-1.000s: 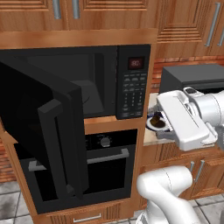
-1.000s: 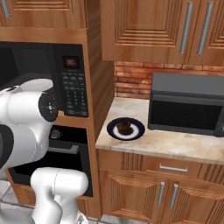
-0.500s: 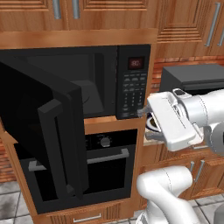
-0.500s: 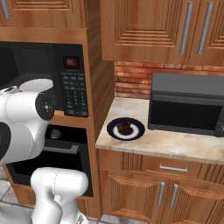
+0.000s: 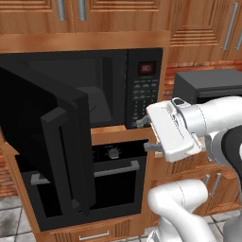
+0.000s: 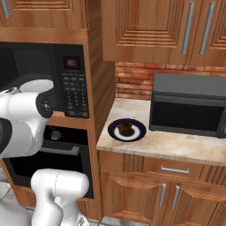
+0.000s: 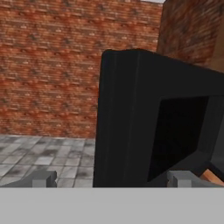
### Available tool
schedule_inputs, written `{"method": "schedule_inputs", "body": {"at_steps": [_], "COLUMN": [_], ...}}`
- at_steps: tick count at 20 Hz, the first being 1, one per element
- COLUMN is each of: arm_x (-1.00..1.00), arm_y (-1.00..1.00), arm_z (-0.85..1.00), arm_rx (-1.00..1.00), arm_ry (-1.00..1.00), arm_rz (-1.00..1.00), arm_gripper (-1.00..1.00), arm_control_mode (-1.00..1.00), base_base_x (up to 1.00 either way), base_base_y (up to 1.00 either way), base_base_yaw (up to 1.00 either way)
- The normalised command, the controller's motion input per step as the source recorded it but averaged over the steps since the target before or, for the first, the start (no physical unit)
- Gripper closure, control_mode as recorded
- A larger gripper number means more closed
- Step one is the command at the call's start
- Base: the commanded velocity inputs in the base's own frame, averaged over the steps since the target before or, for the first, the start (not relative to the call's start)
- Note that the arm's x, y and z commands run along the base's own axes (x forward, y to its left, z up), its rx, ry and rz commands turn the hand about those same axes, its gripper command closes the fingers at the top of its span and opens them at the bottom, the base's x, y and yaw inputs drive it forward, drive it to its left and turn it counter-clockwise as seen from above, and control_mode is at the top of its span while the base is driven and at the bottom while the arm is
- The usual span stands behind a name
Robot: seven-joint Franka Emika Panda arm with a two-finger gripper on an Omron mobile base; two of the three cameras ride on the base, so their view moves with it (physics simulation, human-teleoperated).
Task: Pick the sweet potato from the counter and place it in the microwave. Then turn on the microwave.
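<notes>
The sweet potato (image 6: 126,129) lies on the blue-rimmed plate (image 6: 113,133) on the counter (image 6: 185,149) right of the open microwave (image 5: 142,90), and the empty gripper (image 5: 143,134) hovers in front of the microwave's keypad side, fingers apart.

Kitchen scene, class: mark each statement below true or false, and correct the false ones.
1. The microwave door stands open. True.
2. The sweet potato lies on the turntable inside the microwave. False: it sits on the blue-rimmed plate on the counter.
3. The gripper holds the sweet potato. False: its fingers are apart with nothing between them, in front of the keypad side of the microwave.
4. A smaller dark box appliance stands on the counter to the right of the plate. True.
5. The oven sits above the microwave. False: it sits below it.
</notes>
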Motion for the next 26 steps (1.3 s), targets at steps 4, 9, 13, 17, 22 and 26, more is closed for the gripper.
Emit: {"method": "schedule_inputs", "body": {"at_steps": [4,9,13,17,22,26], "arm_x": [0.18,0.17,0.16,0.14,0.14,0.14], "arm_y": [0.23,0.22,0.24,0.23,0.21,0.22], "arm_z": [-0.17,-0.14,-0.15,-0.14,-0.13,-0.14], "arm_rx": [0.00,0.00,0.00,0.00,0.00,0.00], "arm_ry": [0.00,0.00,0.00,0.00,0.00,0.00], "arm_rz": [0.02,0.01,0.02,0.02,0.02,0.02], "arm_gripper": [-1.00,-1.00,-1.00,-1.00,-1.00,-1.00], "arm_control_mode": [-1.00,-1.00,-1.00,-1.00,-1.00,-1.00], "base_base_x": [0.00,0.00,0.00,0.00,0.00,0.00], "base_base_y": [0.00,0.00,0.00,0.00,0.00,0.00], "base_base_yaw": [0.00,0.00,0.00,0.00,0.00,0.00]}}
